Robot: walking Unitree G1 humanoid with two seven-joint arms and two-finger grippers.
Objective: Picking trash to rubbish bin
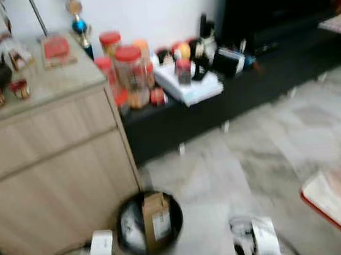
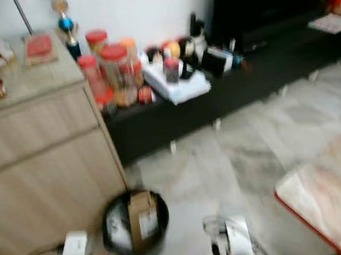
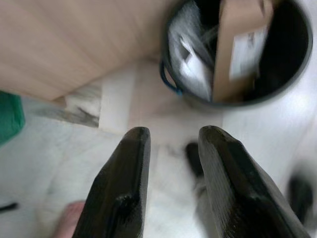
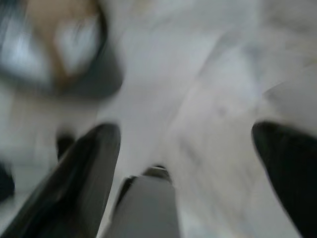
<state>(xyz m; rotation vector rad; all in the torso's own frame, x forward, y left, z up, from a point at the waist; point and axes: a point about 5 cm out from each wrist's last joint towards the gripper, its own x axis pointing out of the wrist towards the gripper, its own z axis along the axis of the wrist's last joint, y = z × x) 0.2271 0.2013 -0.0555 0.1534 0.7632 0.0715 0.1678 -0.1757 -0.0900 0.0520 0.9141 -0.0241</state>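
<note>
on the pale marble floor (image 1: 265, 147), just beside the light wooden cabinet (image 1: 51, 159), stands the round black rubbish bin (image 1: 177, 225), already holding a brown cardboard box with a white label (image 1: 157, 218) upright against crumpled clear plastic wrap (image 3: 190, 59). the left tool (image 3: 171, 163) hangs above the floor near the bin's rim, its two black fingers a little apart with nothing between them. the right tool (image 4: 185, 148) hovers over bare floor with its fingers spread wide, also empty.

small pale feet stand along the bottom of the low black shelf (image 1: 246, 88), well apart from the bin; they are blurred, but they are part of the shelf, not trash left to collect.

the risks, as i judge them: the views are smeared, so any reach begun now could miss its mark or scrape fingertips on the marble. the shelf edge is crowded with red-lidded jars (image 1: 130, 67) and dark bottles (image 1: 208, 37), so an arm swung carelessly near it could knock them down. the bin sits near the robot's own feet and could be kicked over, spilling the box.
</note>
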